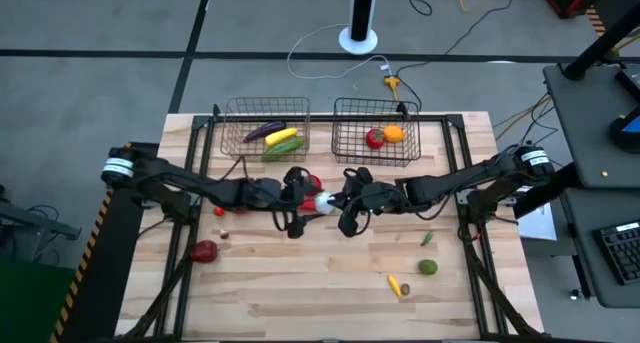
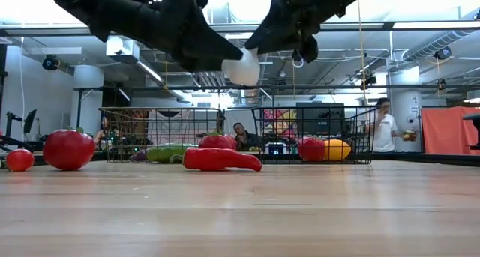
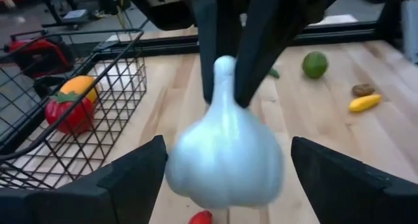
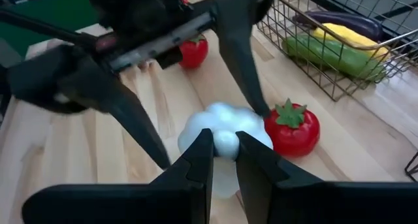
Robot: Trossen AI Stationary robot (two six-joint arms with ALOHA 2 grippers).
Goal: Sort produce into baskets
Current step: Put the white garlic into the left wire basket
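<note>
White garlic [image 4: 225, 140] | right gripper [image 4: 224, 160] pinches stem | left gripper [image 3: 225, 168] spread

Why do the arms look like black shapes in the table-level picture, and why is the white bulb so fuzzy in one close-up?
Low view: bright ceiling lights behind leave both arms in silhouette above the garlic. Left wrist view: the garlic sits very close to the camera and blurs, as do the left gripper's fingers; the lime farther off looks sharper.
</note>
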